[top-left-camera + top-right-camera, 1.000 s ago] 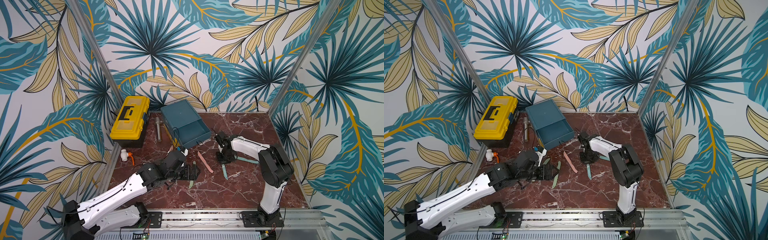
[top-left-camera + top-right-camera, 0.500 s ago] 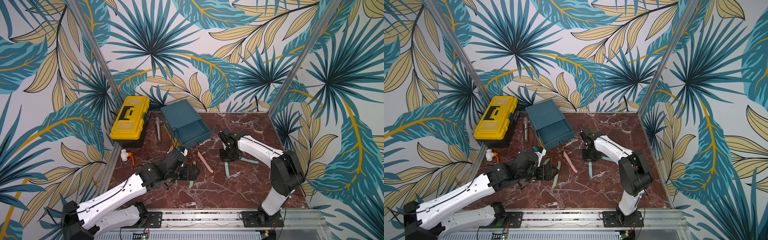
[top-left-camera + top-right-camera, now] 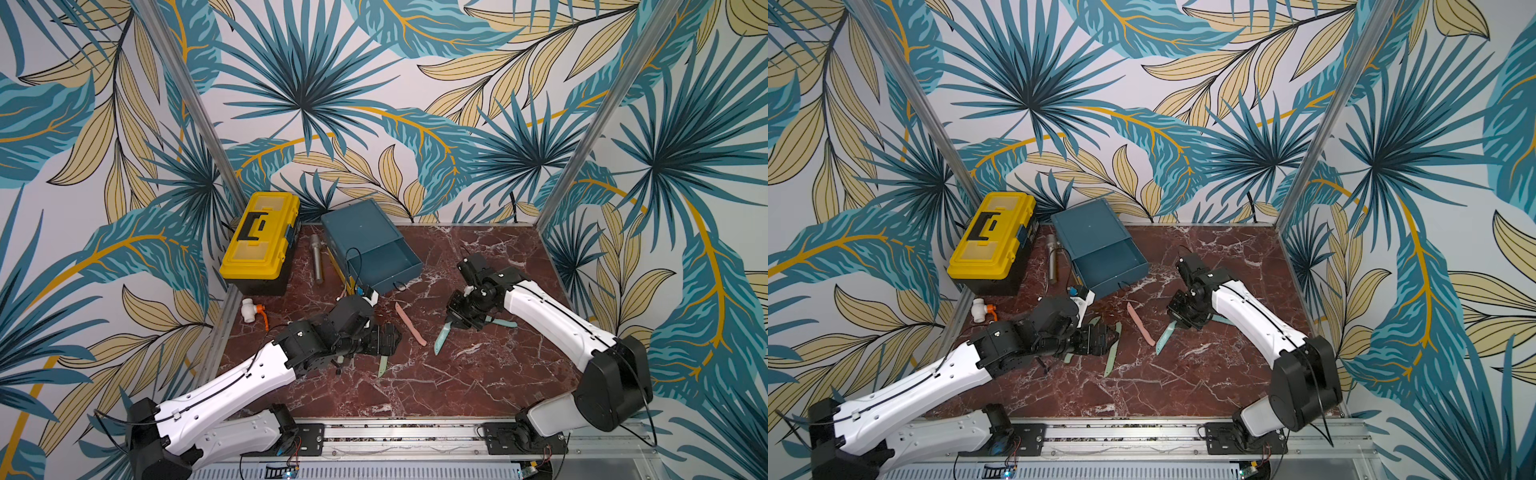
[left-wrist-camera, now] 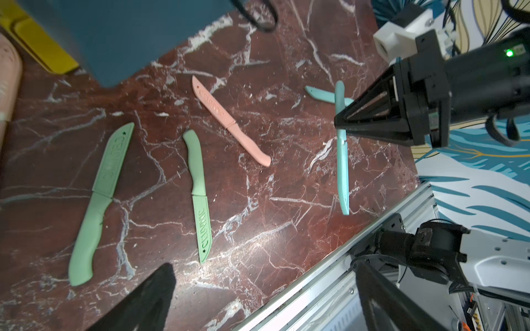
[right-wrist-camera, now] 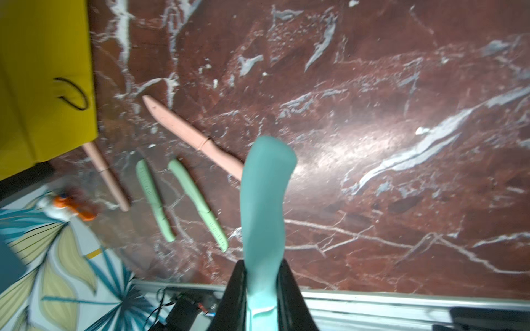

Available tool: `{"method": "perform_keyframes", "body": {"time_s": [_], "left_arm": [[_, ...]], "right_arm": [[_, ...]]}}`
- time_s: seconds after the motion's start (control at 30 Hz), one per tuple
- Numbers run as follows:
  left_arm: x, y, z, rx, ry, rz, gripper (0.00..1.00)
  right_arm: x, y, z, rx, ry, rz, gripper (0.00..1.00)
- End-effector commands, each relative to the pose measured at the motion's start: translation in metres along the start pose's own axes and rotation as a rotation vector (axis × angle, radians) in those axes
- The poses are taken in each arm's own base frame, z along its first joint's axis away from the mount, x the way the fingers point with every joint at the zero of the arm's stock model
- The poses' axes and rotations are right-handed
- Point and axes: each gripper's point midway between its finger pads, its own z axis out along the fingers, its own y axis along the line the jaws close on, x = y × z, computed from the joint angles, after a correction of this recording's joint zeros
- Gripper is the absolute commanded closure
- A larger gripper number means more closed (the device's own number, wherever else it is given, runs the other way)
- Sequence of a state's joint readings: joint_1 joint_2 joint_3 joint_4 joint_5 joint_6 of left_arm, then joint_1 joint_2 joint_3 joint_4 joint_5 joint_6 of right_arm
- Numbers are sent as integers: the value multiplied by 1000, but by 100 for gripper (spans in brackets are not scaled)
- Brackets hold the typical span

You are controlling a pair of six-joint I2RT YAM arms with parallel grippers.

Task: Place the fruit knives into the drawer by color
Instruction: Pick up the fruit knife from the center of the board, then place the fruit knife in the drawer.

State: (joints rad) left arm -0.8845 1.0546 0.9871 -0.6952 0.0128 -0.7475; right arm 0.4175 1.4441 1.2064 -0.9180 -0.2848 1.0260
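Right gripper (image 5: 262, 286) clamped on teal knife (image 5: 263, 200), handle jutting past fingertips. Left gripper (image 3: 395, 340) fingers spread wide, empty; pale green knife (image 4: 199, 200) just beyond them.

Green knives (image 4: 103, 187) read "CERAMIC" on blades; pink knife (image 4: 229, 123) likewise, seemingly.

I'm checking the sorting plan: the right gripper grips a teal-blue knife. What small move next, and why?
Probably lift and carry it toward the open teal drawer: the right gripper is shut on the teal-blue knife, and that drawer stands pulled out with nothing visible inside.
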Motion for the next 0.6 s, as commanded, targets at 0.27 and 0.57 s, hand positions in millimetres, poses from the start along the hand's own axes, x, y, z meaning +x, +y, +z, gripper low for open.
{"method": "perform_keyframes", "body": {"time_s": [0.27, 0.57], "left_arm": [[-99, -8, -58, -44, -224, 47, 0], [-140, -10, -65, -38, -259, 44, 0]], "right_arm": [[22, 136, -111, -467, -10, -22, 100], [-7, 216, -82, -524, 46, -64, 100]]}}
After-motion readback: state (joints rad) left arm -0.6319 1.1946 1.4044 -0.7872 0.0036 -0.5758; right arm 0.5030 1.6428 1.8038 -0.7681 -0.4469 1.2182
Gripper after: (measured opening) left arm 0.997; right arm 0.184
